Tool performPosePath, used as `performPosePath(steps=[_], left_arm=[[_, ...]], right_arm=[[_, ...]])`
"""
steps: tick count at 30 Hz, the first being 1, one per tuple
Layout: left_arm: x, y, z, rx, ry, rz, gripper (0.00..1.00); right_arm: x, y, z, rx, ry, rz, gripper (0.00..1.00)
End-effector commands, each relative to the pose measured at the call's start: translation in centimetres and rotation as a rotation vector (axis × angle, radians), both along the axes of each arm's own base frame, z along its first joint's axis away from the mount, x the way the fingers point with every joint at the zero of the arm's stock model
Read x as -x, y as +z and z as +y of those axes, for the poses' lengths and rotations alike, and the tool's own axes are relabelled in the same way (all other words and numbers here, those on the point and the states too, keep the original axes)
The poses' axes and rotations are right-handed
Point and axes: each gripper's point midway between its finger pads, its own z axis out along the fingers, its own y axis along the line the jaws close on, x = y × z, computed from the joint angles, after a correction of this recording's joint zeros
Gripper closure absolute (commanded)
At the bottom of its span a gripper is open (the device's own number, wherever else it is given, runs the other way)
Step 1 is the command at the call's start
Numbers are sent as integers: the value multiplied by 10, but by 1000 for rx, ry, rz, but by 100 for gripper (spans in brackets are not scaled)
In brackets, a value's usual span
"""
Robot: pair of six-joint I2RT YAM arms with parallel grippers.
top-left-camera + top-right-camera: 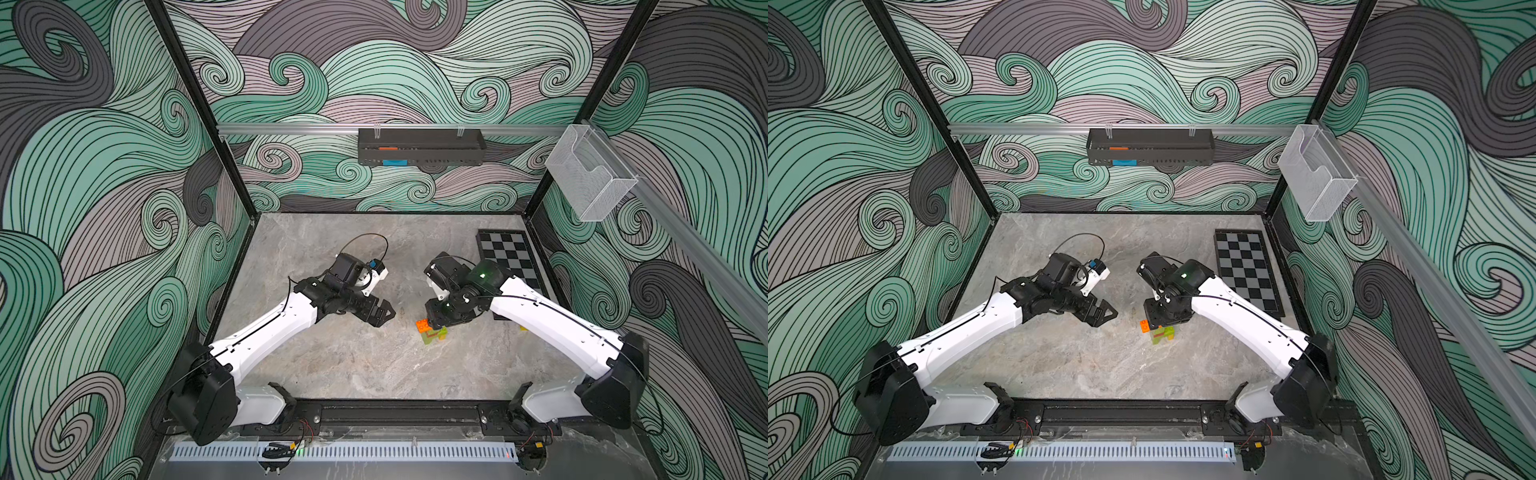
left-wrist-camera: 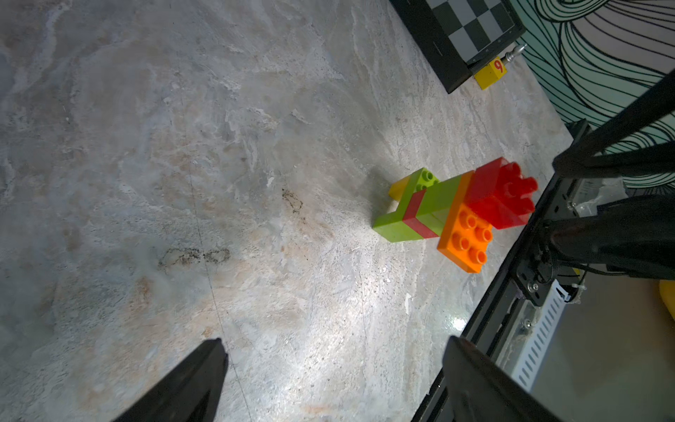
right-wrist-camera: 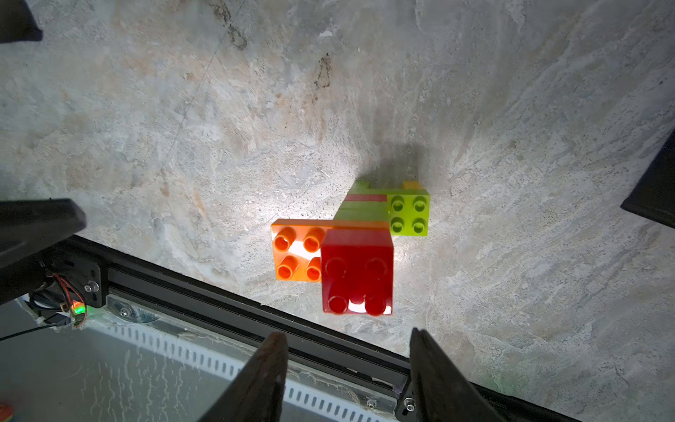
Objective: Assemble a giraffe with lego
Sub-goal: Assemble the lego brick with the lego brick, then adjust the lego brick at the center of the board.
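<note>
The giraffe [image 2: 456,212] stands upright on the grey table, right of centre, seen in both top views [image 1: 432,334] [image 1: 1162,332]. It has lime green and yellow legs, a lime-and-red neck, a long orange head brick [image 3: 296,252] and a red brick [image 3: 356,270] on top. My right gripper [image 3: 346,332] hangs just above the red brick, open, its fingers apart and touching nothing. My left gripper [image 2: 335,339] is open and empty, a short way to the giraffe's left [image 1: 384,313]. No loose lego shows.
A chequered board [image 1: 513,257] lies at the table's right edge, with a small yellow numbered cube [image 2: 491,73] at its near corner. The black front rail [image 1: 395,411] runs along the table's near edge. A black tray [image 1: 419,145] and a wire basket [image 1: 590,174] hang on the walls.
</note>
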Motion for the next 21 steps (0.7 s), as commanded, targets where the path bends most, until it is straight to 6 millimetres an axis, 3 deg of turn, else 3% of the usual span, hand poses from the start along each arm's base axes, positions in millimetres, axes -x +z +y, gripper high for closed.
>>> performPosePath(steps=[1,6,14,21], left_arm=[[0,10,2,39,-1,-18,4],[-4,15,11,41,3,-44,4],[-7,13,26,55,41,-44,4],[-9,16,27,61,48,-50,3]], right_arm=[[-7,2,-5,26,-8,-12,43],[-14,-6,-1,48,2,10,46],[-19,-10,7,36,19,20,64],[-10,-26,-2,76,12,63,76]])
